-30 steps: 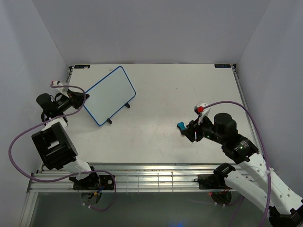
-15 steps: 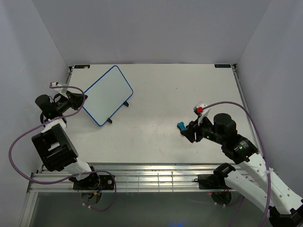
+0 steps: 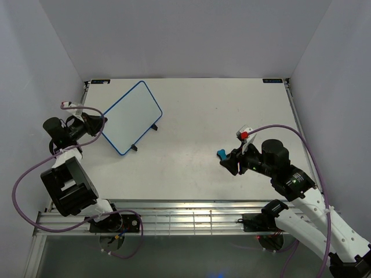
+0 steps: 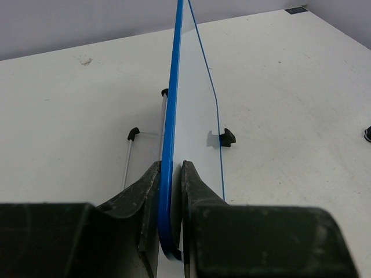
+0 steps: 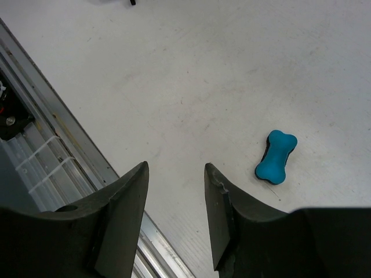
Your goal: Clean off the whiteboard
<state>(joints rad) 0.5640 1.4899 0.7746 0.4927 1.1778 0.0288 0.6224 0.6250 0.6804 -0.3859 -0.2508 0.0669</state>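
Gripping the whiteboard [image 3: 132,117] by its blue rim, the left hand [image 4: 171,176] is clamped on the board's left edge, one finger pressed against each face, as the left wrist view shows. From above, the board sits on the far left part of the desk [image 3: 220,110], turned diagonally, with two small black feet [image 3: 134,148] showing along its lower right edge. From the wrist view it appears edge-on, and it rests on the desk. Well apart on the right, the right hand [image 5: 174,174] hangs over bare desk with its fingers spread and nothing between them. A blue bone-shaped eraser [image 5: 276,157] lies flat just beside it.
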